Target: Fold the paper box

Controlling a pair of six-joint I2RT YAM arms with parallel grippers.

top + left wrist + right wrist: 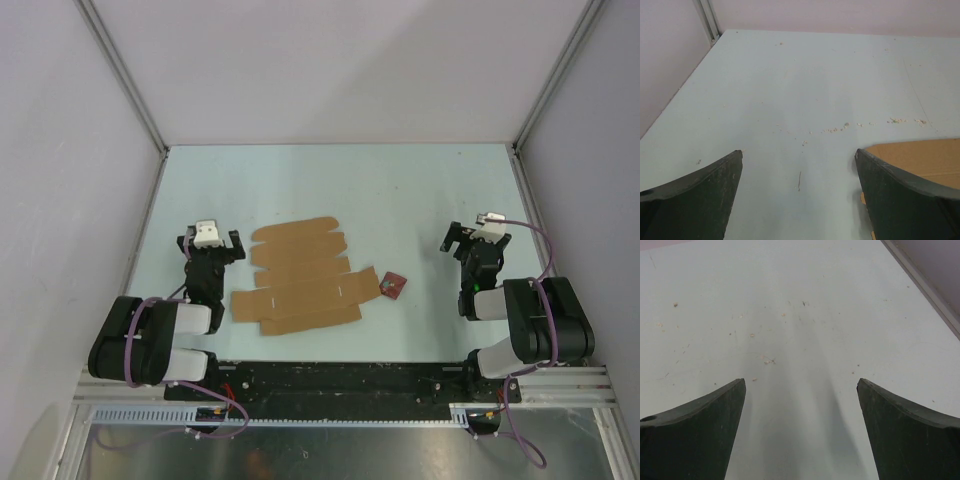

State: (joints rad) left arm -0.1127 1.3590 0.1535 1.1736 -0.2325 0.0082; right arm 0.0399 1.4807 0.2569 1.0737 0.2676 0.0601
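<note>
Plainly, the left fingers (700, 195) and the right fingers (910, 432) stand spread wide and hold nothing, each pair poised over bare bench (400, 190), probably parked aside so either can reach a flap. Between them the paper box (300, 280) lies flat and unfolded toward the near edge, just beside the left fingers, with a small dark red square (392, 284) at its right end. Open room runs to the far edge and both far corners for lifting the flaps.

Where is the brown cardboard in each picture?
Top view: the paper box lies flat in the middle of the table.
Left wrist: its corner shows at the right edge.
Right wrist: not in it.
Shared landmark: the pale table.
</note>
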